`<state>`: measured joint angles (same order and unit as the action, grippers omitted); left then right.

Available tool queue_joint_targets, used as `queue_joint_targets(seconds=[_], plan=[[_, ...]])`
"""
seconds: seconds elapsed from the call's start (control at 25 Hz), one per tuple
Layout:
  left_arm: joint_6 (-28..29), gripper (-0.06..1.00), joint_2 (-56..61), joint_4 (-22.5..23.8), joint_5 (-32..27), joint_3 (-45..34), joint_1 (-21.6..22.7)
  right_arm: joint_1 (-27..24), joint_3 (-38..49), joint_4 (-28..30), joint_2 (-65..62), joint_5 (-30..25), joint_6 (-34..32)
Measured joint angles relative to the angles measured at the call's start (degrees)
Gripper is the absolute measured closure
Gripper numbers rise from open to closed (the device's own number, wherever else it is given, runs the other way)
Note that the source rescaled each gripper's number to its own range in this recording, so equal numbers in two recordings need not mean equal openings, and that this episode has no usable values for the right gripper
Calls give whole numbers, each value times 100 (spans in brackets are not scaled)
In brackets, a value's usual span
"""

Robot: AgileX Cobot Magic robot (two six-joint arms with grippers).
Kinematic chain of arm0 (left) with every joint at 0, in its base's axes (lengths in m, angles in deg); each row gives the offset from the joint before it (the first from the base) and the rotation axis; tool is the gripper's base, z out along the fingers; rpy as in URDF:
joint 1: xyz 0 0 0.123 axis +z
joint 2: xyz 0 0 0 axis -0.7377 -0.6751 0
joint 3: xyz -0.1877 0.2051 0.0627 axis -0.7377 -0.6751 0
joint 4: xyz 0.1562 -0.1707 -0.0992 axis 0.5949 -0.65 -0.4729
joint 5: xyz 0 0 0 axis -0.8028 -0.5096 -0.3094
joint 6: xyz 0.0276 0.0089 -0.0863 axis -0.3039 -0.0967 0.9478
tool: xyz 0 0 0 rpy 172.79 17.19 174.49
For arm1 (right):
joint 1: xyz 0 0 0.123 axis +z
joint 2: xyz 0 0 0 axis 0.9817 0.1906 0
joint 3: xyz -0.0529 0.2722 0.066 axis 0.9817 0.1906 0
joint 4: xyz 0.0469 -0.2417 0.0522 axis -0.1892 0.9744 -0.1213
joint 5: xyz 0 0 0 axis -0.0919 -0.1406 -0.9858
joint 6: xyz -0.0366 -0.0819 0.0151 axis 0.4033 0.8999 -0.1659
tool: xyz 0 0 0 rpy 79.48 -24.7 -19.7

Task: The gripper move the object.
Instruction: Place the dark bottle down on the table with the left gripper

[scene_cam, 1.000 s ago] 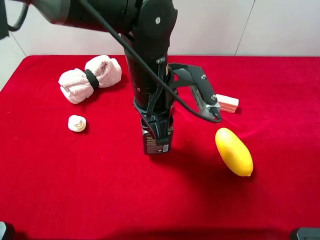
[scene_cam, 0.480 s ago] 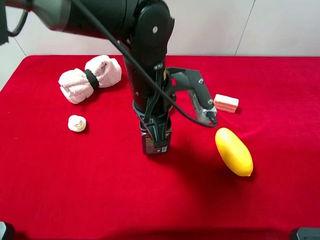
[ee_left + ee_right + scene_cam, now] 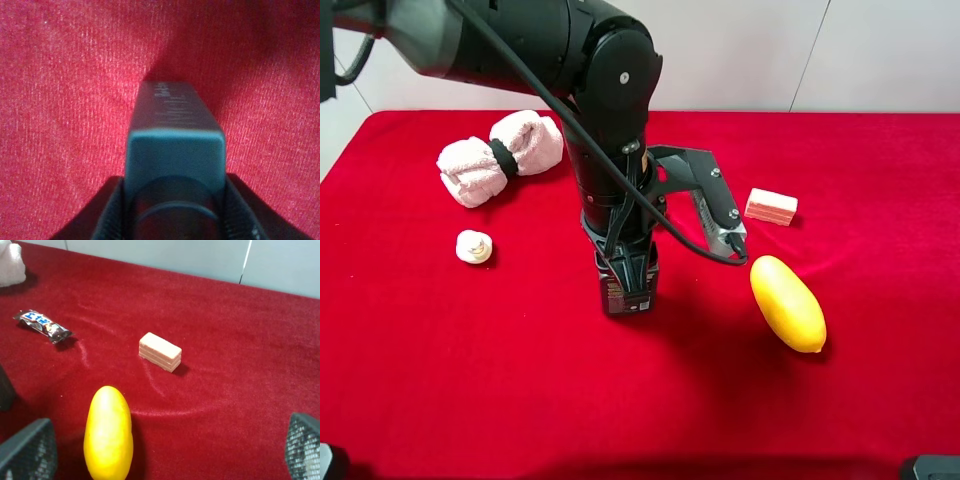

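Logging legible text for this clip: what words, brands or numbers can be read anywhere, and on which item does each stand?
Nothing can be read in full.
pump bottle, front label: printed lines and a light patch, too small to read.
Same bottle, side face in the left wrist view: pale lettering along it, too blurred to read.
candy bar wrapper: blue and white brand lettering, too small to make out.
No other item shows any writing.

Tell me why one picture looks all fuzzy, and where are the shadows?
Left wrist view: the bottle fills much of the frame and looks soft and blurry, with dark shadow around it. Exterior high view: sharp, evenly lit, faint shadow beside the yellow fruit. Right wrist view: fairly sharp; the wafer block casts a small shadow.
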<state>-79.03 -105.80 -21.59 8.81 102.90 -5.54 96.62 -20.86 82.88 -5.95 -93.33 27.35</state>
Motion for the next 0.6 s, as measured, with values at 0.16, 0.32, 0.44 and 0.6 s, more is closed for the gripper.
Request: queue_joint_targets(seconds=[0.16, 0.32, 0.44, 0.6], plan=[[17, 94, 0, 51, 26, 0, -4, 0, 0, 0, 0, 0, 0], [31, 94, 0, 103, 43, 0, -4, 0, 0, 0, 0, 0, 0], [31, 94, 0, 103, 43, 0, -11, 0, 0, 0, 0, 0, 0], [33, 94, 0, 103, 43, 0, -10, 0, 0, 0, 0, 0, 0]])
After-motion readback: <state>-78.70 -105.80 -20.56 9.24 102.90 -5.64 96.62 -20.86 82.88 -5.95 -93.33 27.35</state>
